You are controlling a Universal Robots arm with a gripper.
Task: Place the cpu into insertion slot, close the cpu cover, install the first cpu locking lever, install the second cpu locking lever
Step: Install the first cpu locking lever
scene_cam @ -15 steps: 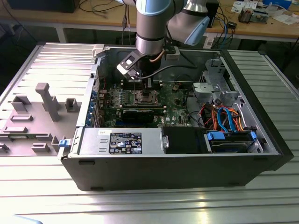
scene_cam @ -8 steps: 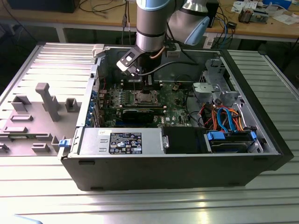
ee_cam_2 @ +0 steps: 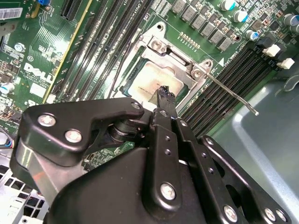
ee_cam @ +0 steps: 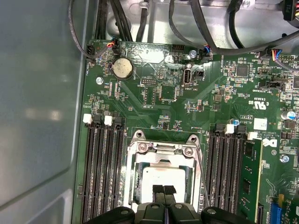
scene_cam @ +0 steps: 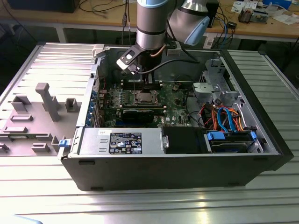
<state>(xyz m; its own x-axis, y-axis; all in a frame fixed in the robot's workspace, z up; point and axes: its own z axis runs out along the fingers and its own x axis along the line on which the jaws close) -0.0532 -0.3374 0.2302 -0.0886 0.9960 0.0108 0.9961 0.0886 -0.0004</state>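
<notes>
**Gripper tips down on the seated cpu**

Gripper (ee_cam: 164,190) fingers are pinched together with nothing between them. Their tips rest on or just above the cpu (ee_cam: 156,176), which lies flat inside the insertion slot (ee_cam: 137,184). The cpu cover (ee_cam: 164,161) looks lowered around the chip, its square window framing the shiny top, though I cannot tell whether it sits fully flush. By that reading the work stands at the cover stage. Doing it well means pressing straight down, gently and evenly, so the thin metal frame does not skew.

From the exterior view's left come a grey moulded fixture tray (scene_cam: 32,116) on the ribbed metal counter (scene_cam: 140,205), the dark steel computer case (scene_cam: 177,172), the glossy green motherboard (scene_cam: 175,105) and the coloured cables (scene_cam: 226,119). One locking lever (ee_cam_2: 231,94), a slim springy wire rod, juts free beside the slot.
</notes>
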